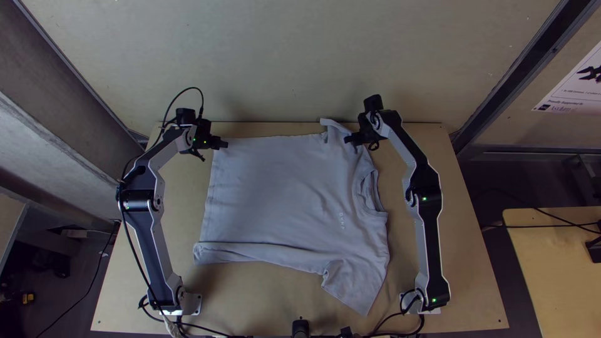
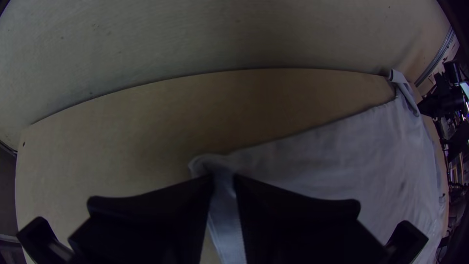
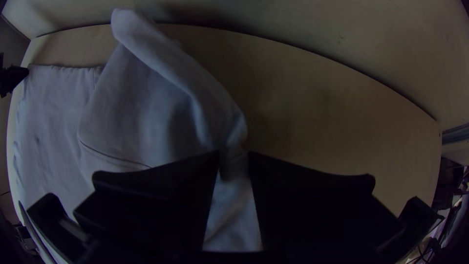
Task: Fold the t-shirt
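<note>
The t-shirt (image 1: 275,194) lay spread on the light wooden table (image 1: 463,275), between the two arms. Its collar (image 1: 375,199) faced the right arm (image 1: 427,225) and its bottom hem (image 1: 210,188) faced the left arm (image 1: 148,231). Along the shirt's near side a strip was folded over; the near sleeve (image 1: 357,289) slanted out toward the table's near edge. The far sleeve (image 1: 338,127) was partly doubled over, its end reaching the table's far edge. A little print sat on the shirt, near the collar. At the shirt's far hem corner, the left gripper (image 1: 225,144) had its fingers closed on a pinch of cloth. By the far sleeve, the right gripper (image 1: 349,139) was clamped on bunched cloth. Beyond the shirt, past the right arm, stood another wooden table (image 1: 551,269).
</note>
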### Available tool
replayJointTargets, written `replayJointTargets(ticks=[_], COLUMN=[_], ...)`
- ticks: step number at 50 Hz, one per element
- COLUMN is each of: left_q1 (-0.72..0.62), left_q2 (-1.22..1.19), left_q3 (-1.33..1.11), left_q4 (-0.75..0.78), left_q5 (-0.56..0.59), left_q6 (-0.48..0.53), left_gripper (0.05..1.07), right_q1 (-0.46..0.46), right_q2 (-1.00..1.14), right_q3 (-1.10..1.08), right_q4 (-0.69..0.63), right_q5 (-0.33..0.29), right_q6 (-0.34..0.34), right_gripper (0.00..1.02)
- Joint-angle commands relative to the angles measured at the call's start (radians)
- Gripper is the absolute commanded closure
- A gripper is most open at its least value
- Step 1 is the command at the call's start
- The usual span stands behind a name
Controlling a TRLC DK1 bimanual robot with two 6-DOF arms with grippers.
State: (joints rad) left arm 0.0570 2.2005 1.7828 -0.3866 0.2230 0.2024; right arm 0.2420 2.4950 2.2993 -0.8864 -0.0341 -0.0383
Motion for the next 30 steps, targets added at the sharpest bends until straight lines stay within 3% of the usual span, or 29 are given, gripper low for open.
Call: replayJointTargets(ticks=[1,5,30], left_q1=[0.010,0.015,0.017], left_q2=[0.045,0.048,0.024], left_q3=[0.000,0.000,0.052], left_q4=[-0.038,-0.038,-0.058], left_q5=[0.022,0.022,0.022], left_q6=[0.008,0.011,-0.009], left_gripper=[1.04,1.04,1.04], right_q1=[0.019,0.022,0.025], right_q2=[0.050,0.051,-0.008], right_q3=[0.022,0.022,0.020], right_q4=[0.012,0.026,0.026], right_q5=[0.007,0.014,0.019], right_q6=[-0.023,-0.038,-0.031], right_gripper=[0.86,1.00,1.00])
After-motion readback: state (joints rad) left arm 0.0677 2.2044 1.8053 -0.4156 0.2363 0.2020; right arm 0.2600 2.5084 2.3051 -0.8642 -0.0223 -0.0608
